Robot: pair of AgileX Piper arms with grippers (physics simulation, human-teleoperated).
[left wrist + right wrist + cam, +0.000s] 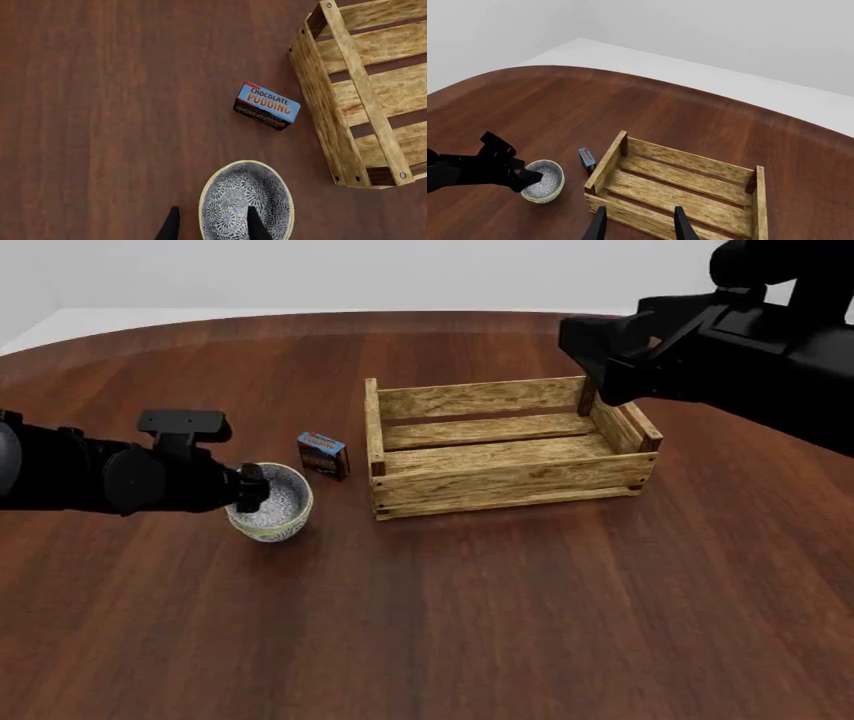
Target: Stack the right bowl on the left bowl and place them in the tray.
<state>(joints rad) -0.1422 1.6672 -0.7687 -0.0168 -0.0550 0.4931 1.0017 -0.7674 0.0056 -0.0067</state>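
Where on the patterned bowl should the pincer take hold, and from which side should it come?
Grip the rim of the bowl, one finger inside and one outside the wall, coming from above on its left side. It sits upright and open, the thin rim is the only narrow part, and the pudding box and tray stand on its right. The left pincer already straddles that wall.

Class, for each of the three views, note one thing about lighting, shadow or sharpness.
Front view: even, soft light; only a faint shadow under the bowl and the tray; no glare. Left wrist view: sharp throughout, the lettering on the pudding box is readable. Right wrist view: flat light, the left arm renders almost featureless black.
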